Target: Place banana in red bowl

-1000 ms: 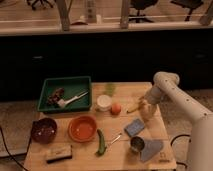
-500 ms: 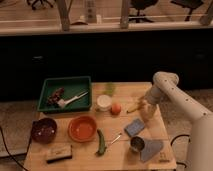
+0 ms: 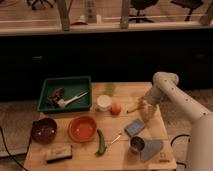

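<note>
The banana (image 3: 133,108) is a small yellow curved fruit lying on the wooden table (image 3: 90,153), right of the round orange fruit (image 3: 116,108). My gripper (image 3: 144,111) hangs from the white arm (image 3: 172,95) at the table's right side, just right of the banana and very close to it. The red bowl (image 3: 82,128) stands empty toward the front, well left of the gripper.
A green tray (image 3: 47,86) with utensils sits back left. A dark bowl (image 3: 44,129), a white cup (image 3: 104,102), a green curved vegetable (image 3: 102,142), a blue sponge (image 3: 135,127), a metal can (image 3: 137,144) and a brush (image 3: 59,154) share the table.
</note>
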